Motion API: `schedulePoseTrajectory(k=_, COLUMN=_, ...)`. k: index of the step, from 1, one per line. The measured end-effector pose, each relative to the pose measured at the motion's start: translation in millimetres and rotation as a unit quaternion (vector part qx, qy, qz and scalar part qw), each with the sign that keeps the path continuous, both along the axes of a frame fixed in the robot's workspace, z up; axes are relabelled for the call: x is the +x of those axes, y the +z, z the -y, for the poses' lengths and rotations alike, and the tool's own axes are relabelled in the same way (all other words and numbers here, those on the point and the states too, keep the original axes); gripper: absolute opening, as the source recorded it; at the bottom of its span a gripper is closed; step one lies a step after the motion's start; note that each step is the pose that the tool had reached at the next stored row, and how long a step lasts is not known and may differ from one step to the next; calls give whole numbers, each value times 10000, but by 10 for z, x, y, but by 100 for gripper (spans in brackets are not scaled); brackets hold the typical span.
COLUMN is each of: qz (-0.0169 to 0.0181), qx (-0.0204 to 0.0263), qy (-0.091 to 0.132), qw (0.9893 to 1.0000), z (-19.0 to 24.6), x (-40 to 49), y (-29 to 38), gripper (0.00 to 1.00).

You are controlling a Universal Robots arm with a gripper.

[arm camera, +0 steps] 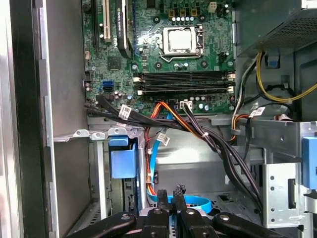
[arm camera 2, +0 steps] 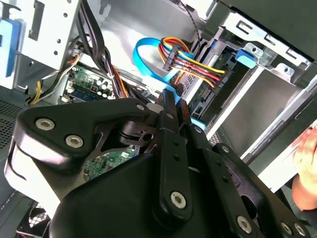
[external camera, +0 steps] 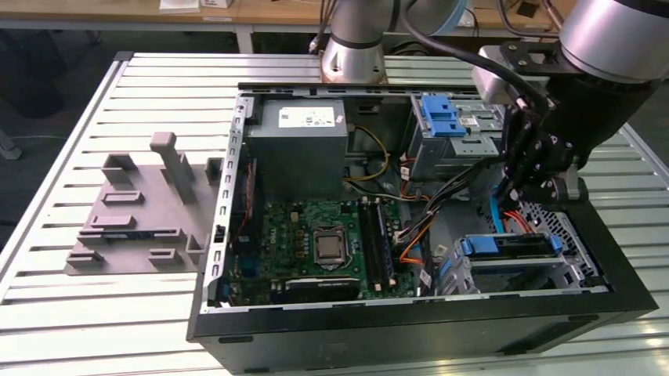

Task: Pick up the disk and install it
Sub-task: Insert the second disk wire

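- The gripper [external camera: 531, 186] hangs inside the open case [external camera: 418, 329], above the drive cage [external camera: 580, 235]; in both wrist views its fingers [arm camera: 171, 194] are clenched together, grasping the blue cable.
- The disk [external camera: 509, 246] seems already seated in the cage, blue bracket [arm camera: 122, 161] outward.
- Risk: the cables [arm camera 2: 190, 62] run just beside the fingertips, so a sideways move could snag them or pull a plug.
- Room is tight between the cage wall and the cable bundle; the clear way out looks to be straight up.
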State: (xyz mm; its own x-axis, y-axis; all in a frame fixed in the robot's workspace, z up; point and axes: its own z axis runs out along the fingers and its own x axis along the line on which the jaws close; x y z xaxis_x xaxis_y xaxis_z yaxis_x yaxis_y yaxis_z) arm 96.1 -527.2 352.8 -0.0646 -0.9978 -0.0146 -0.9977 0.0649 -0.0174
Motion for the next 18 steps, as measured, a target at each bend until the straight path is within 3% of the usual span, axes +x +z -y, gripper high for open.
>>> schedulePoseTrajectory(k=13, qz=0, qx=2, qy=0, qw=10000, z=6, x=0, y=-11, gripper=16)
schedulePoseTrajectory(k=18, qz=1, qx=15, qy=0, qw=10000, z=57, x=0, y=-34, gripper=16)
